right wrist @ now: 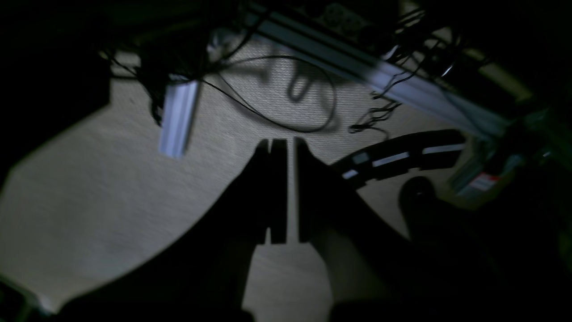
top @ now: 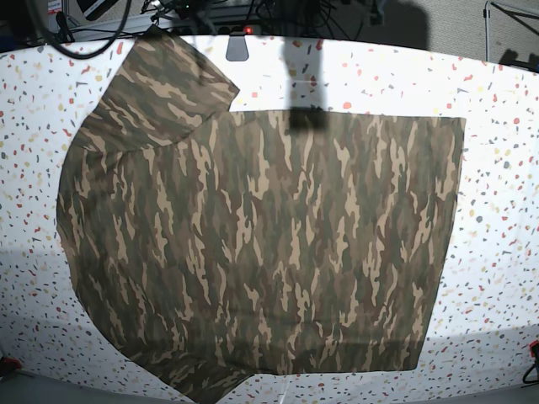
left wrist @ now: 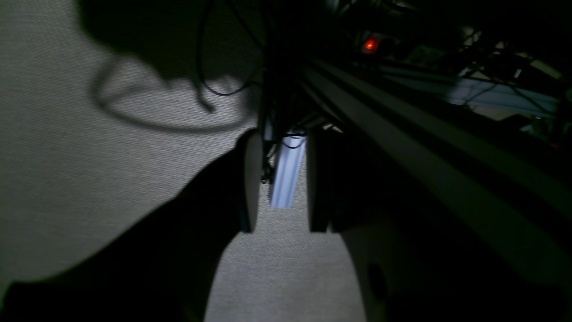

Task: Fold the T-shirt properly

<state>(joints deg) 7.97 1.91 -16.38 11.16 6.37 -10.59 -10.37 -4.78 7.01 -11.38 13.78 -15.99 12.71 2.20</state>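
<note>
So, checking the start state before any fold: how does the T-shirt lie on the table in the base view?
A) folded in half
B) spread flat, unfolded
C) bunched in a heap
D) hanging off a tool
B: the T-shirt lies spread flat over the speckled table, one sleeve out, no tool on it.

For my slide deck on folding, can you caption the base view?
Camouflage T-shirt spread flat on a speckled table, one sleeve angled out, no grippers in view.
</note>
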